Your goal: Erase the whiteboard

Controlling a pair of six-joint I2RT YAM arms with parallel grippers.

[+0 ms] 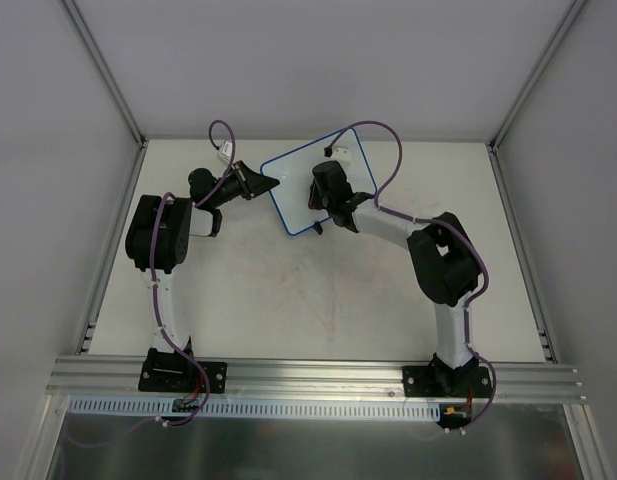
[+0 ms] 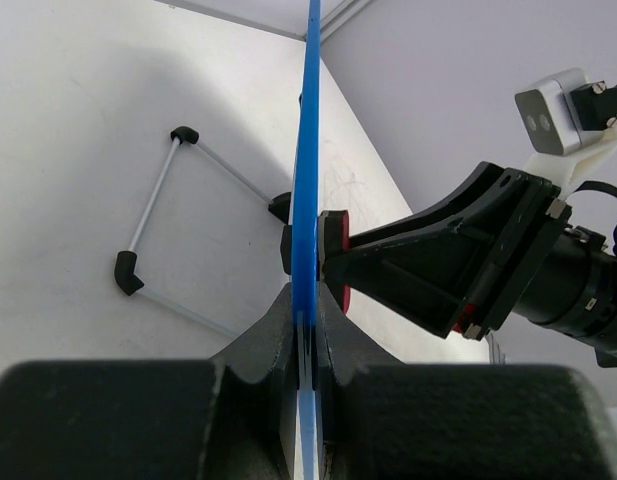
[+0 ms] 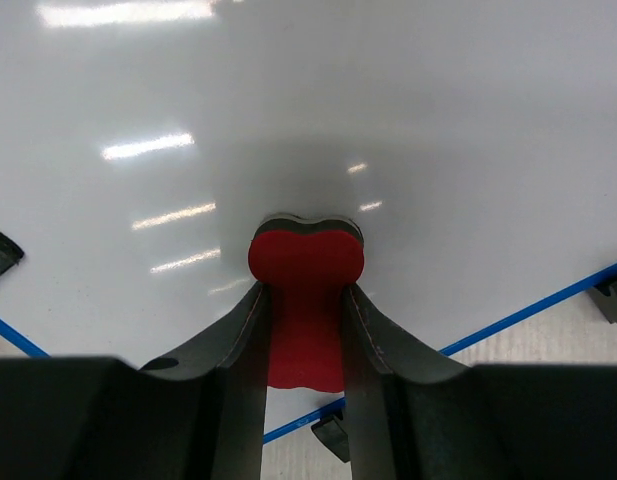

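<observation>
The whiteboard [image 1: 300, 186], white with a thin blue rim, lies tilted at the back middle of the table. My left gripper [image 1: 269, 182] is shut on its left edge; in the left wrist view the blue rim [image 2: 308, 200] runs edge-on between my fingers. My right gripper [image 1: 328, 198] is shut on the red bone-shaped eraser [image 3: 306, 285] and presses its dark felt face flat against the white surface [image 3: 408, 120]. The eraser also shows in the left wrist view [image 2: 334, 245] against the board. I see no pen marks on the board.
The board's thin wire stand with black feet [image 2: 128, 272] shows behind it in the left wrist view. Grey walls and aluminium posts enclose the table [image 1: 318, 300]. A rail [image 1: 308, 375] runs along the near edge.
</observation>
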